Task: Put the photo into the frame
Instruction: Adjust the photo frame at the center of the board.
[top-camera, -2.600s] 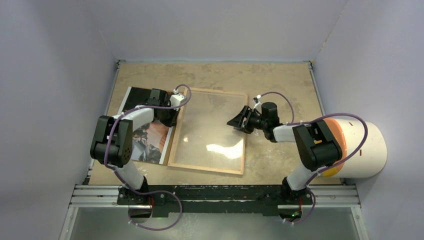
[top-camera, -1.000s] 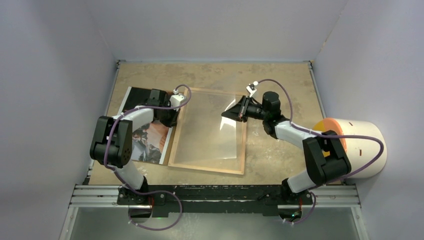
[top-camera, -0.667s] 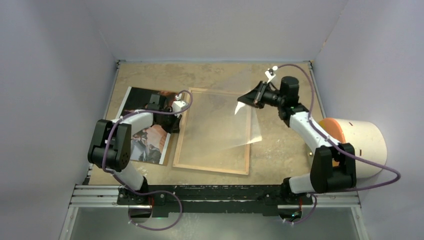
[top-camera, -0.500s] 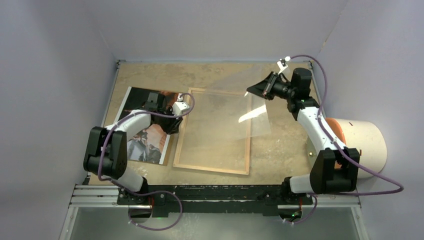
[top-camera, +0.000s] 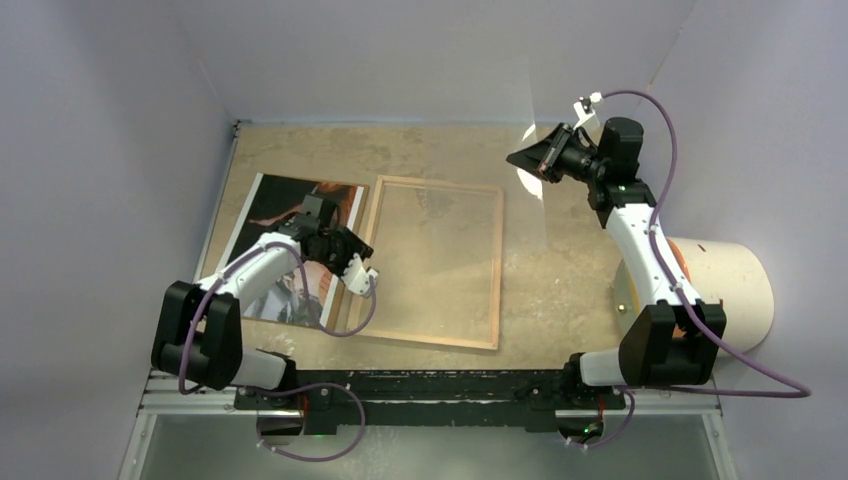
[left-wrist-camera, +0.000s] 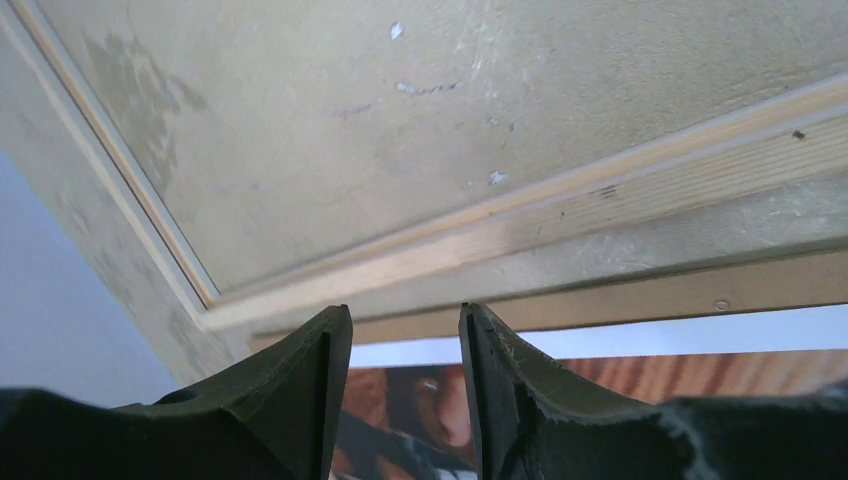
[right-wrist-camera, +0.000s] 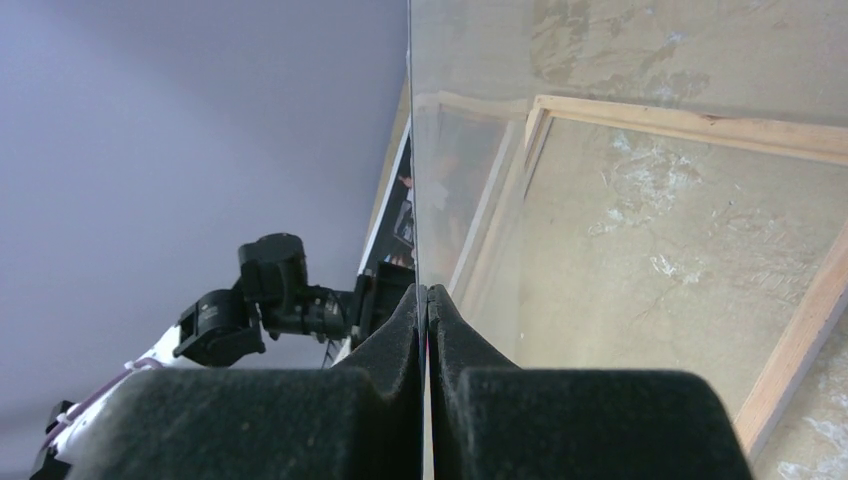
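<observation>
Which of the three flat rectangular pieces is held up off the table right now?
The clear sheet, pinched in the right claw; the photo and the frame both lie flat on the table.

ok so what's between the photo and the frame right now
In the left wrist view, a thin brown strip runs along the photo, then a narrow band of bare table before the frame.

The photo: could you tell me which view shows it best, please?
Top external: the photo lies flat left of the frame, almost whole, with the left arm over part. The left wrist view catches only a strip by its white border; the right wrist view only a sliver past the frame.
</observation>
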